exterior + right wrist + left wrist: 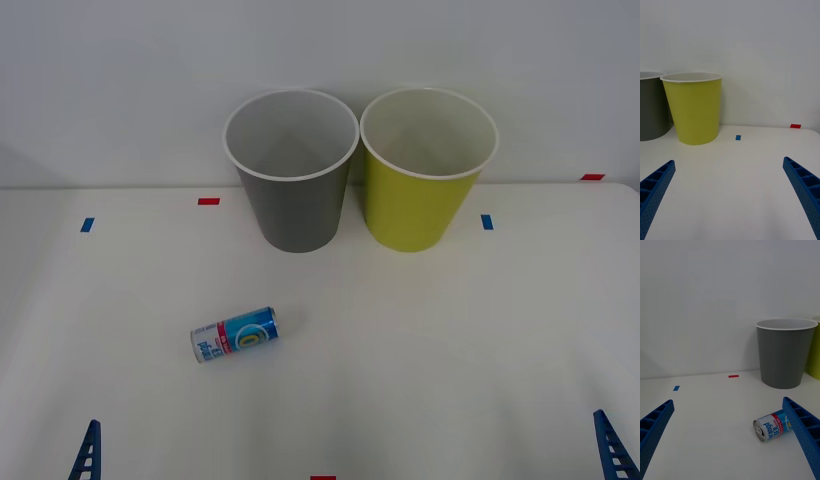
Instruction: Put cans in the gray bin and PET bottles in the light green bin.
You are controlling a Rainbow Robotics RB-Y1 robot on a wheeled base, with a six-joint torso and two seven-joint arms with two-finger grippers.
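Lying on its side on the table (480,330): one can (234,334), well short of the gray bin (291,190) and the green bin (425,190), which stand side by side and upright at the far edge. Seen from the left wrist, resting ahead of the spread fingers (655,429), close by the inner one, silver end turned toward the camera.

Probably best taken by the left gripper (728,435): down squarely over the can, across its round body (a cylinder likely to roll if nudged), then up above the gray rim before release.

Left gripper spread wide, empty, touching nothing. Right gripper (730,195) likewise wide and empty, parked on the table's right side, green bin well beyond its fingers.
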